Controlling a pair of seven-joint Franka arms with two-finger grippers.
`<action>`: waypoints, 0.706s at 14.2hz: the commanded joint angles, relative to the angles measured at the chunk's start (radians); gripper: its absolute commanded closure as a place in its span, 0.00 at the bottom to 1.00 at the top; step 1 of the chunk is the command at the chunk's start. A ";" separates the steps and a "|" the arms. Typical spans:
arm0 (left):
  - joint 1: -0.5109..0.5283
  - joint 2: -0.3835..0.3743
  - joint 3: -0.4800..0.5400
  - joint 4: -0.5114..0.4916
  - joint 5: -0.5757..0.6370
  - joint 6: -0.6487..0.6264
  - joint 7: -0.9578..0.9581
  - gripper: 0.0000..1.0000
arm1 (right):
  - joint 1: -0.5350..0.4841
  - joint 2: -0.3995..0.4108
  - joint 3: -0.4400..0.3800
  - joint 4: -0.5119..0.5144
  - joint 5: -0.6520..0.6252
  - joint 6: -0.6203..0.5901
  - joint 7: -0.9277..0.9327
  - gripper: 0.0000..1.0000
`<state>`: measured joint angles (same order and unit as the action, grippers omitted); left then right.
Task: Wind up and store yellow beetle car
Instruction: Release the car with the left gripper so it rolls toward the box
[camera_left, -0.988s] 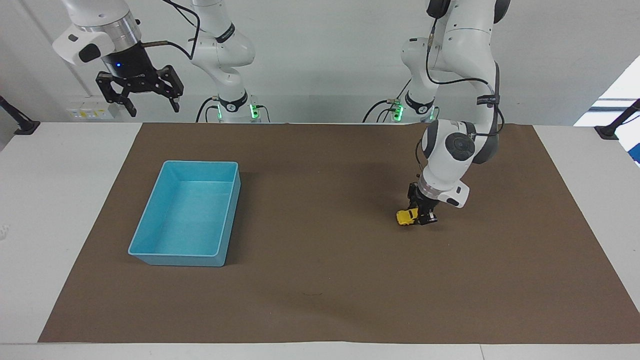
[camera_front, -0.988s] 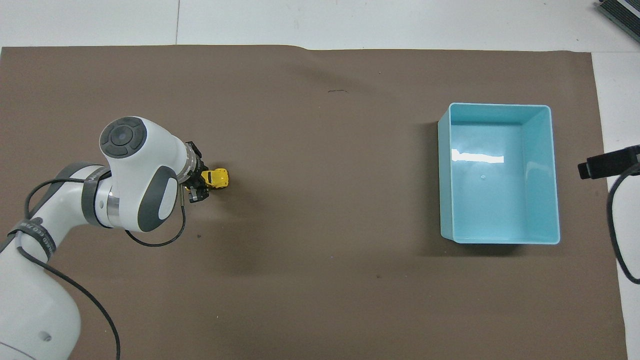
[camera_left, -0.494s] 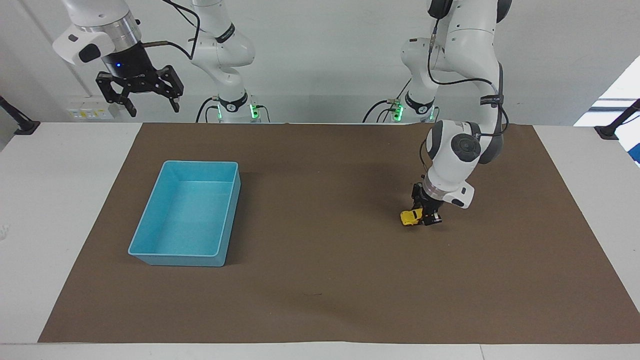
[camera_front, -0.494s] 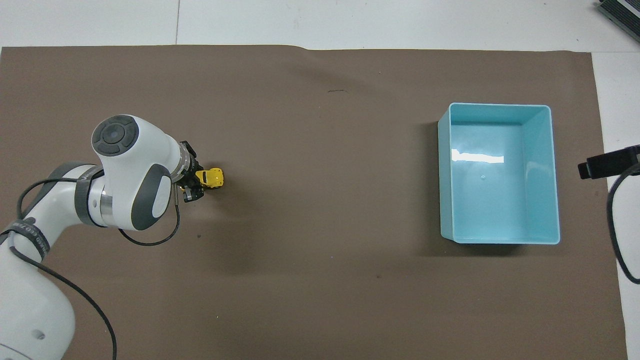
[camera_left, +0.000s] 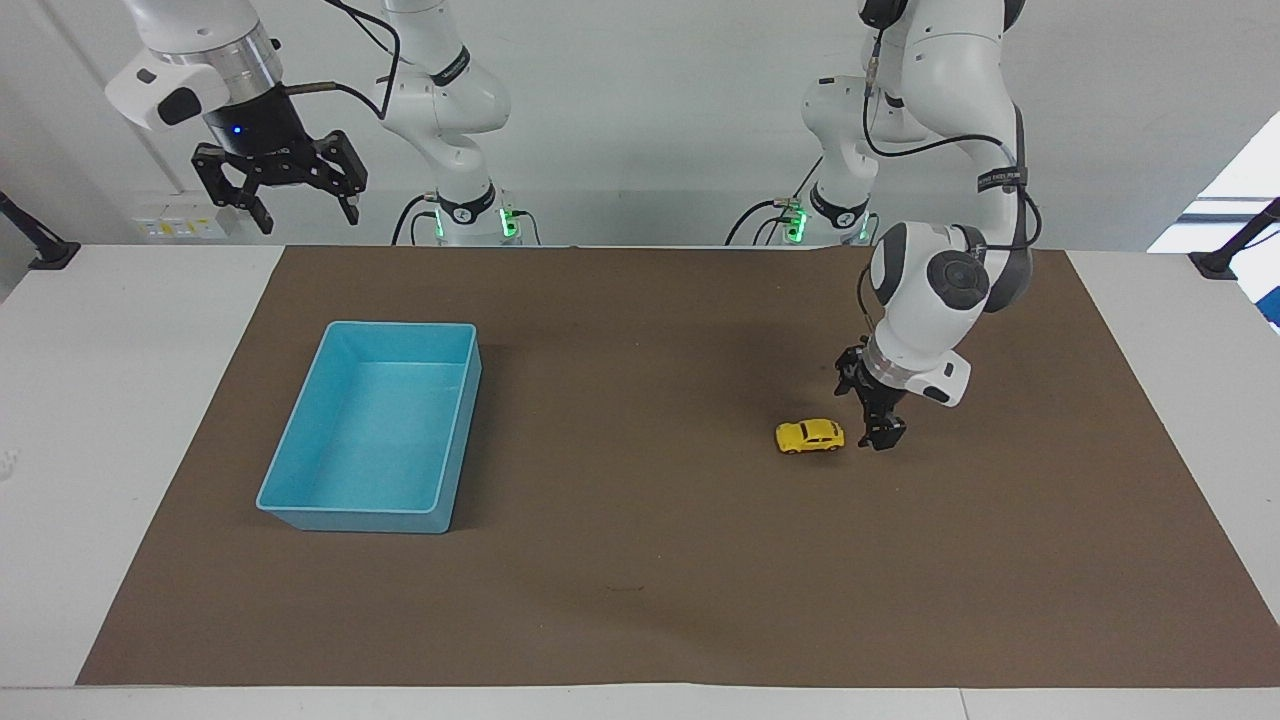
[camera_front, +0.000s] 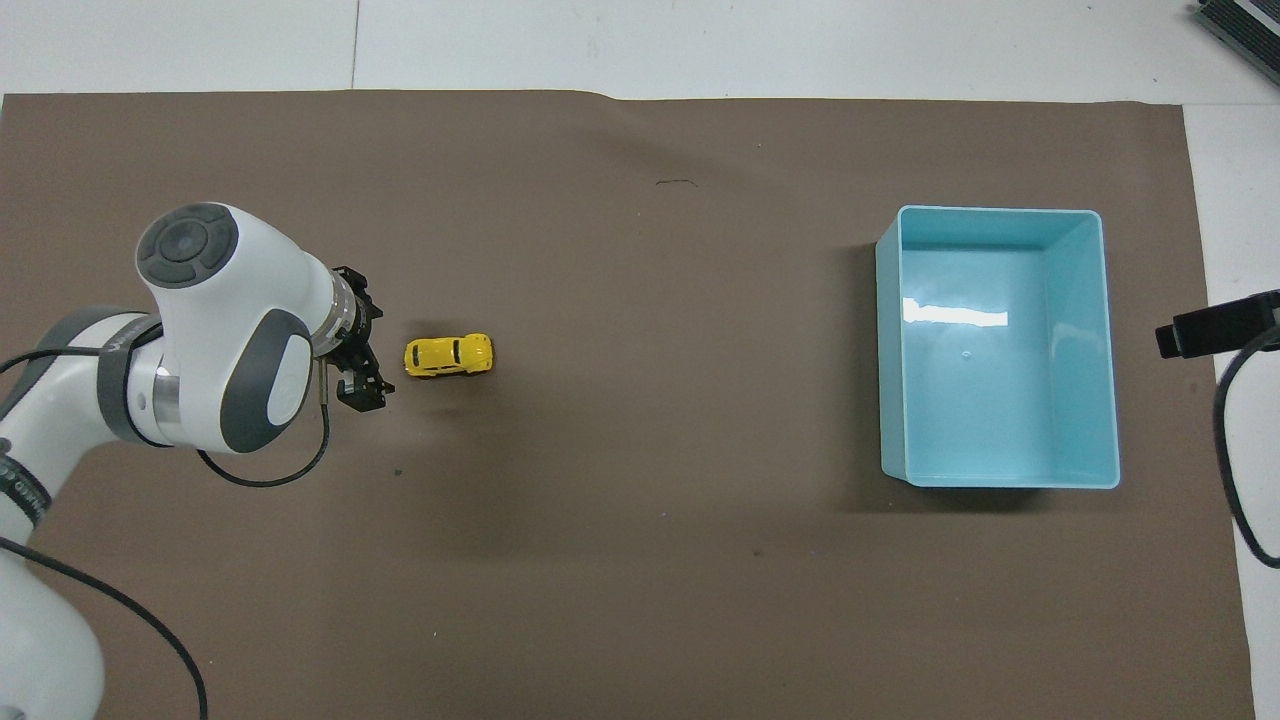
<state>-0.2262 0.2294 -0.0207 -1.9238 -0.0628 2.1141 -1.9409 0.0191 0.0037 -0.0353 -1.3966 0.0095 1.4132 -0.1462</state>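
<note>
car (camera_left: 809, 436) released, rolled clear; left tool (camera_left: 878, 425) beside it.

Off-task items on my screen: a bin and a mat.
I see a light blue bin (camera_left: 370, 430) (camera_front: 1000, 345), open-topped, resting on the brown mat (camera_left: 650, 560) (camera_front: 640, 560) toward the right arm's end of the white table (camera_left: 110, 400) (camera_front: 700, 40).

The yellow beetle car (camera_left: 810, 437) (camera_front: 448, 356) is a tiny rounded toy with dark windows, upright on its wheels on the brown mat, well apart from the blue bin (camera_left: 300, 470) (camera_front: 1095, 350), toward the left arm's end.
</note>
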 joint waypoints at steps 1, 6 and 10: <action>0.004 -0.028 -0.001 0.048 -0.003 -0.075 0.019 0.00 | -0.013 -0.017 0.009 -0.021 0.004 0.013 0.014 0.00; 0.015 -0.056 0.001 0.063 -0.003 -0.069 0.103 0.00 | -0.013 -0.017 0.009 -0.021 0.004 0.012 0.016 0.00; 0.042 -0.090 0.002 0.097 -0.003 -0.075 0.233 0.00 | -0.013 -0.018 0.009 -0.021 0.004 0.012 0.016 0.00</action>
<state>-0.2079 0.1701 -0.0138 -1.8367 -0.0627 2.0652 -1.7734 0.0191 0.0037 -0.0353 -1.3966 0.0095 1.4132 -0.1462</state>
